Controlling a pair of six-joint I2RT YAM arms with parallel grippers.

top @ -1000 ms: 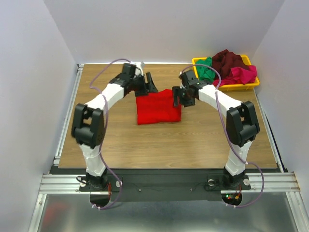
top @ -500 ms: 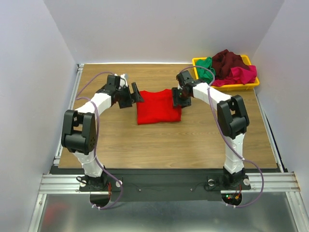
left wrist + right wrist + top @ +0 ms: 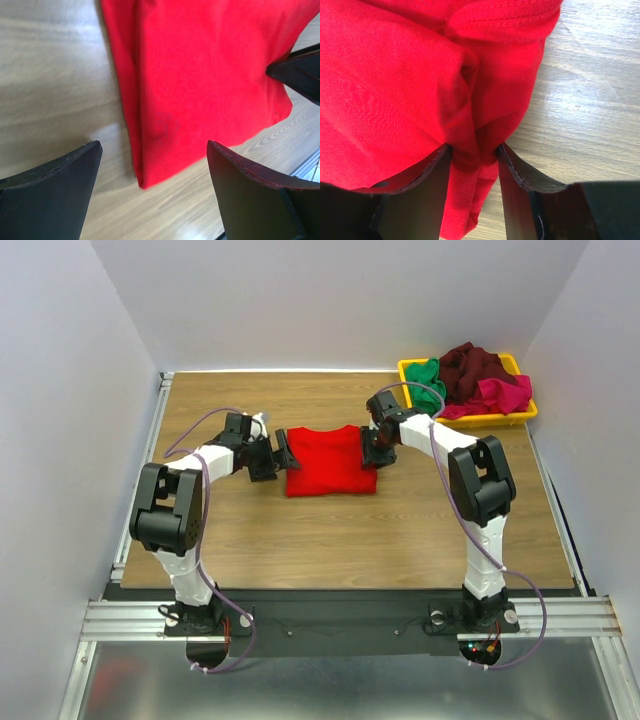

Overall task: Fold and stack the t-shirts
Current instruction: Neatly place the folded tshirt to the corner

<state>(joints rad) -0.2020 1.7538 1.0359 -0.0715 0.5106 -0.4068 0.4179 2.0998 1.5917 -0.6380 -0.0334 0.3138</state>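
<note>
The bright red soft-cloth t-shirt (image 3: 330,462) lies folded into a rectangle mid-way across the wooden table (image 3: 400,530). The right gripper (image 3: 472,150) pinches a bunched fold at its right edge, while the left gripper (image 3: 155,165) stands wide, straddling the left corner and holding nothing. Pulling on that bunch alone could drag the layers apart and undo the fold. Well apart at the far right corner, the yellow rectangular plastic tray (image 3: 520,417) holds the heaped green shirt (image 3: 428,380), dark maroon shirt (image 3: 475,365) and magenta-pink shirt (image 3: 505,395); nothing blocks the way.

white arms (image 3: 205,458), black joints (image 3: 165,512), purple cables (image 3: 543,620)
</note>
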